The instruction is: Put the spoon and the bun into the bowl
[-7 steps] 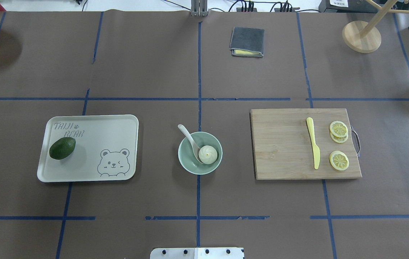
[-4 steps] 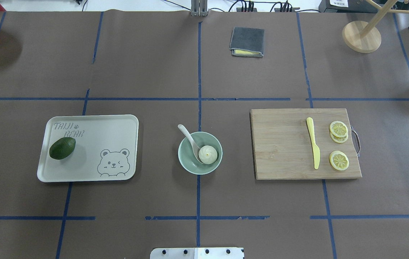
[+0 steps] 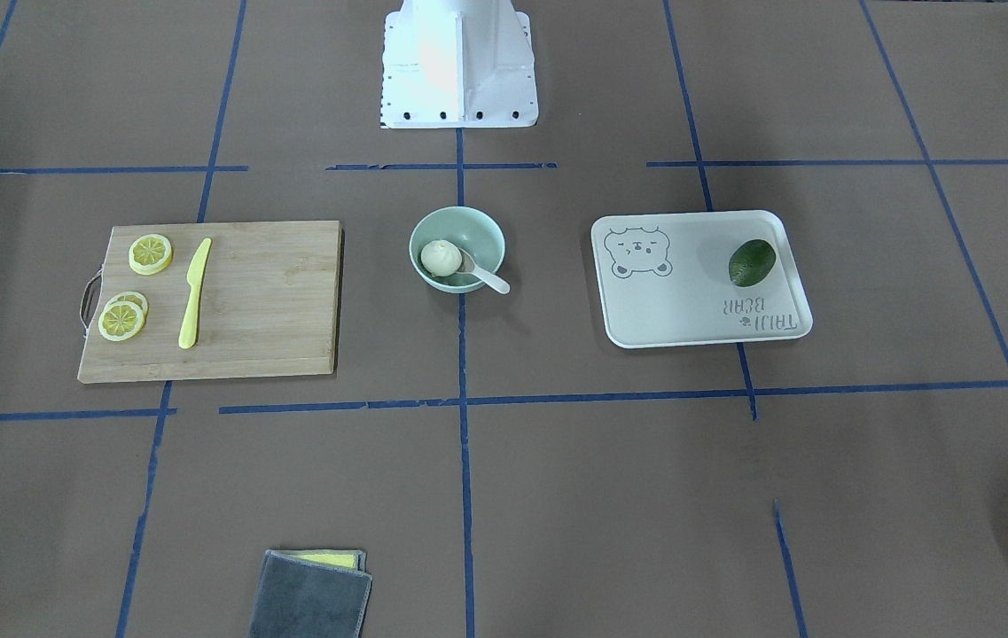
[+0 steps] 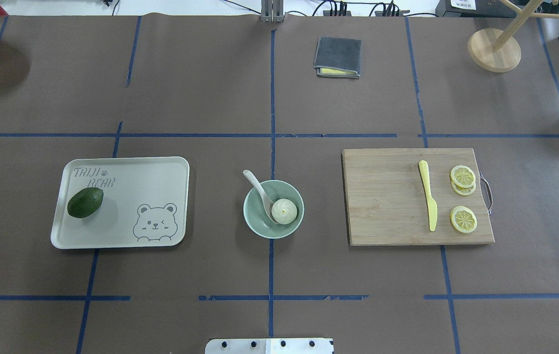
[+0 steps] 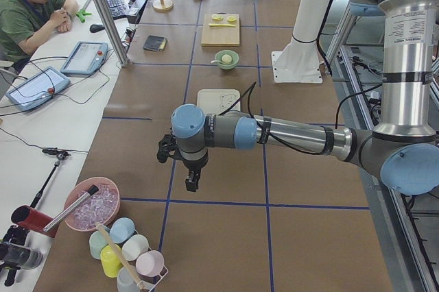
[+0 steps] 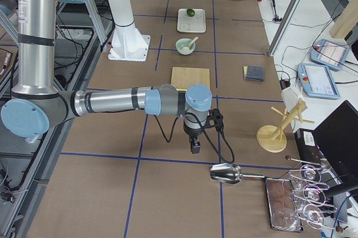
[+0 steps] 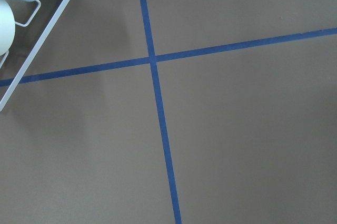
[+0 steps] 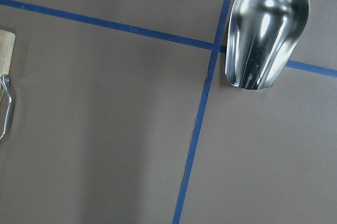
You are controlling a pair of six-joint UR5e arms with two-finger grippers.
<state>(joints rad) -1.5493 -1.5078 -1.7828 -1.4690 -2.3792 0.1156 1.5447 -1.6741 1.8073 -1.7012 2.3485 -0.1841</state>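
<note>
Bun (image 4: 284, 211), likely soft and light, sits in the glossy bowl (image 4: 257, 227) beside the stiff spoon (image 4: 258, 189), best gripped by its overhanging handle. Left pincer (image 5: 193, 184) and right pincer (image 6: 194, 147) hang far off; I cannot tell if either is apart or together.

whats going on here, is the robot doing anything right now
Nothing is being handled at this moment. The bun sits inside the mint-green bowl, and the spoon has its scoop in the bowl beside the bun, with its handle leaning out over the rim. The left gripper and the right gripper hang at opposite ends of the table, far from the bowl.
</note>
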